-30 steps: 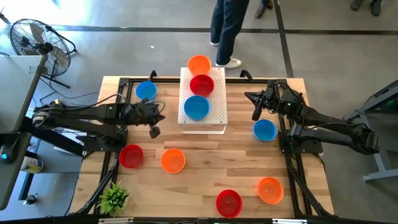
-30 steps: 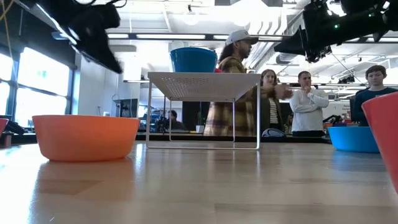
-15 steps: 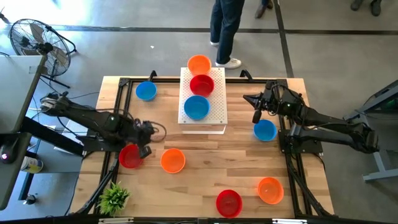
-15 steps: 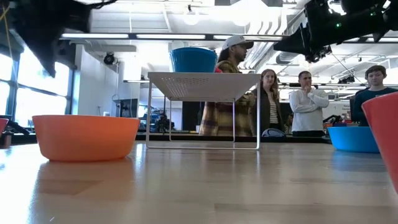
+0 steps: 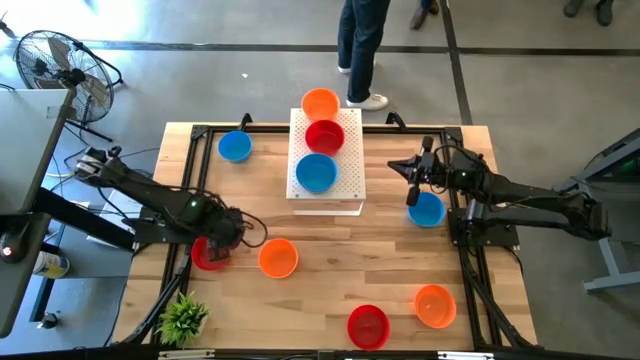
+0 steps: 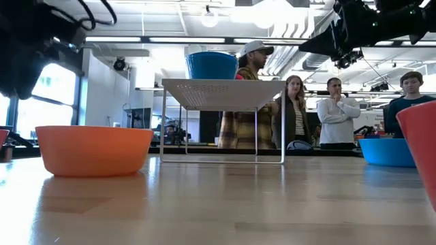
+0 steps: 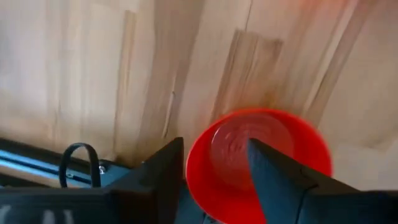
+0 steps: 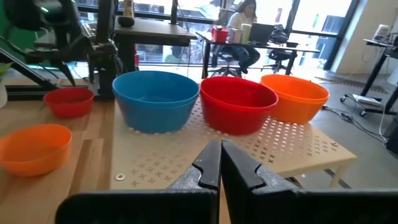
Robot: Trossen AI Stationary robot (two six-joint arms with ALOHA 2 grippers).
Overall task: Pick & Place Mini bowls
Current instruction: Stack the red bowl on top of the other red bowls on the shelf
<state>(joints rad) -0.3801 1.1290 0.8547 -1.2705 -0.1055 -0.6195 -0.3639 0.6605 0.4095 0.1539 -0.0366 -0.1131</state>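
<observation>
A: Left gripper (image 5: 222, 243) first. From my remote seat I see it low over the red bowl (image 5: 209, 253) at the table's left front edge. In the left wrist view its fingers (image 7: 283, 180) are spread, one outside the rim and one over the inside of that red bowl (image 7: 258, 158). Not clamped yet; whether it touches I cannot tell.

B: What crowds it?

A: An orange bowl (image 5: 278, 258) sits just beside the red one, toward the middle. A small green plant (image 5: 184, 316) is at the front left corner. Nearest the front edge I have another red bowl (image 5: 367, 325) and an orange bowl (image 5: 434, 305), well apart from the left arm.

B: Right side?

A: Right gripper (image 5: 412, 181) hangs above the table just beside a blue bowl (image 5: 426, 209), not touching it. In its wrist view the fingertips (image 8: 219, 163) are pressed together, holding nothing.

B: Middle and back?

A: White perforated platform (image 5: 345, 175) stands raised on thin legs, carrying three bowls in a row: blue bowl (image 5: 316, 172) nearest, red bowl (image 5: 324, 136) next, orange bowl (image 5: 320, 103) at the far end. One more blue bowl (image 5: 234, 146) is at the back left of the table (image 5: 330, 270). Beyond it, a person's legs (image 5: 362, 50) on the floor, a fan (image 5: 60, 70) off to the left, and people (image 6: 337, 109) standing in the low view.
</observation>
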